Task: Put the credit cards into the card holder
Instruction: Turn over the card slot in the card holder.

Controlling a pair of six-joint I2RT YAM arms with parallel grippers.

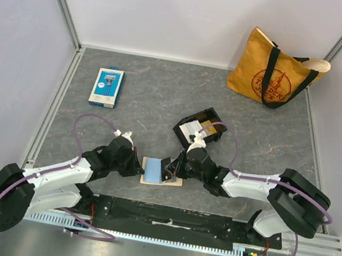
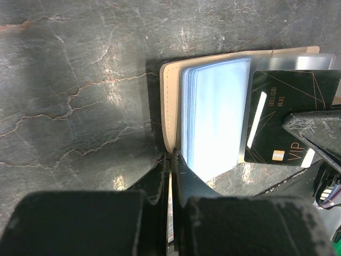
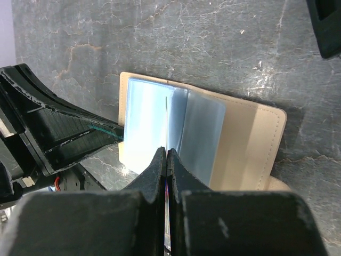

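The tan card holder [image 1: 152, 172] lies open near the front edge of the table, its clear blue-tinted sleeves [image 2: 218, 117] fanned up. My left gripper [image 2: 171, 154] is shut on the holder's beige left cover edge [image 2: 169, 106]. A dark credit card [image 2: 290, 120] with gold lines and "VIP" stands on edge over the sleeves, with my right gripper [image 3: 167, 152] shut on it. In the right wrist view this card [image 3: 167, 120] shows edge-on in front of the sleeves of the holder [image 3: 256, 144]. From above, the left gripper [image 1: 138, 167] and right gripper [image 1: 175, 166] flank the holder.
A small black tray [image 1: 183, 130] behind the holder contains a white card [image 1: 191, 129] and a gold card [image 1: 209, 125]. A blue-and-white retail package [image 1: 107, 86] lies at the back left. A yellow tote bag [image 1: 277, 70] stands at the back right. White walls enclose the table.
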